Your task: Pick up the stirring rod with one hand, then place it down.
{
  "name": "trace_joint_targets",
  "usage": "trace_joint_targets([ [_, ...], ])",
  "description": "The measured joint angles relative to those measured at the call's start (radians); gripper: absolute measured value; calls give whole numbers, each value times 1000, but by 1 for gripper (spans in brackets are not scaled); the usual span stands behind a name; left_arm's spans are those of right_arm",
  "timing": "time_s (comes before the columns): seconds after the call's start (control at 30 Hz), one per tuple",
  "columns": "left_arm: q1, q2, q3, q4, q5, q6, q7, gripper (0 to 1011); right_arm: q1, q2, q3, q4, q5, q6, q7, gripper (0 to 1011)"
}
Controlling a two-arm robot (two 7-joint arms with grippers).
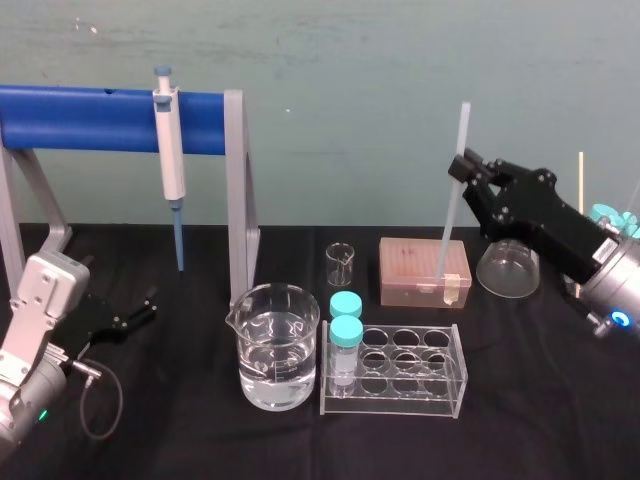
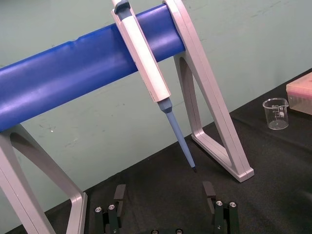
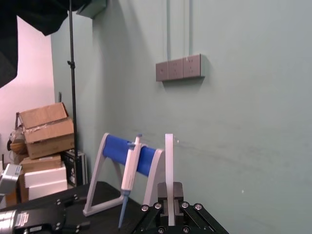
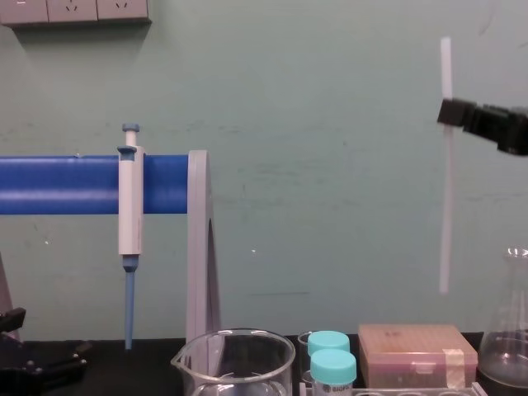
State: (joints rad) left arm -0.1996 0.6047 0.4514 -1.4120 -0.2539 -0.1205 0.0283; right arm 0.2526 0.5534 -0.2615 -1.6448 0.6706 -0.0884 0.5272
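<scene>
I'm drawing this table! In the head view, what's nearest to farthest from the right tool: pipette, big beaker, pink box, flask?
1. Flask, far right, below the right tool.
2. Pink box, centre back.
3. Big beaker, front centre-left.
4. Pipette, far left.

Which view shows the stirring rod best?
Chest view: the whole stirring rod shows upright, its lower end free, the right gripper shut on it near the top. Head view shows it overlapping the brown box. Right wrist view shows its upper part above the jaws.
</scene>
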Motion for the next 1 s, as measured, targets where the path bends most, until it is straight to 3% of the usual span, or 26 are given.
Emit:
trace_joint_targets([
  [1.0,0,0,0,0,0,0,0,1000,19,-16,1,8,-29,-11,-2,66],
])
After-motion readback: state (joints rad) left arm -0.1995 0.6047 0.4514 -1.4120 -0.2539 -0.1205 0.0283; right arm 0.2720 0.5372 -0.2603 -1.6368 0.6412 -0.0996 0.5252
